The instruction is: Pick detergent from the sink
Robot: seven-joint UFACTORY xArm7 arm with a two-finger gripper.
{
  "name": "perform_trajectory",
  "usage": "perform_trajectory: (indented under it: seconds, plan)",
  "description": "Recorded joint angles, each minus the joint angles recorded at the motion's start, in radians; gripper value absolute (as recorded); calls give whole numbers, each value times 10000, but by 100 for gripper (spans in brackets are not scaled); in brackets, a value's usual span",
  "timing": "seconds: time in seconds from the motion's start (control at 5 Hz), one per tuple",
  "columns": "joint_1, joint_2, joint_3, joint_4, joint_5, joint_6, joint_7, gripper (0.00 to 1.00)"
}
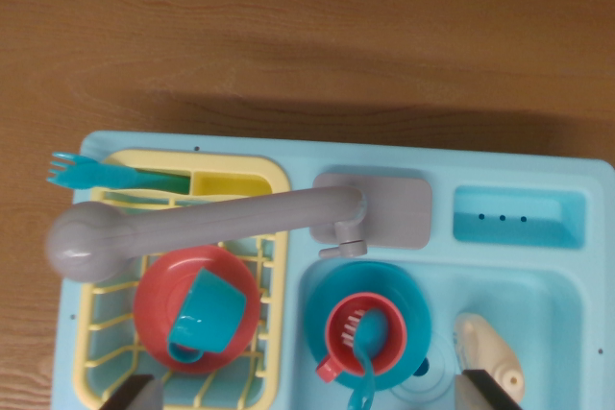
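Detergent [490, 350], a small cream bottle of smooth plastic with rounded shoulders, lies on its side in the sink basin [548, 304], just above the gripper's finger that shows at the wrist view's right. Its long axis runs slanted, from upper left to lower right in the picture, and its lower end meets the dark fingertip [488, 391], or is hidden behind it; I cannot tell if they touch.

The gripper [312, 393] is spread wide: only two dark tips are seen at the bottom edge, one far at the wrist view's left over the rack [96, 333], the other at the right, and nothing is held between them. So the bottle is not between the fingers but off to the right side, near the right finger. In my judgement the tool must shift to the right and perhaps turn, so that the fingers close across the narrow width of the bottle and not along its length.

Between the fingers now stands a blue plate [332, 319] with a red cup [370, 333] and a blue spoon [365, 352] in it, all glossy toy plastic. The grey tap [192, 226], matt and round at its end, reaches over the yellow rack, where a red plate [159, 304] carries a blue cup [207, 312] and a blue fork [82, 173] lies at the far edge
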Motion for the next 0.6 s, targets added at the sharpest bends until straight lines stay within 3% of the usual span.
perform_trajectory:
  seconds: [0.2,0.4,0.6]
  plan:
    - [0,0,0,0,0,0,0,0]
    - [-50,86,-63,-248,31,-293,-225,0]
    - [-50,86,-63,-248,31,-293,-225,0]
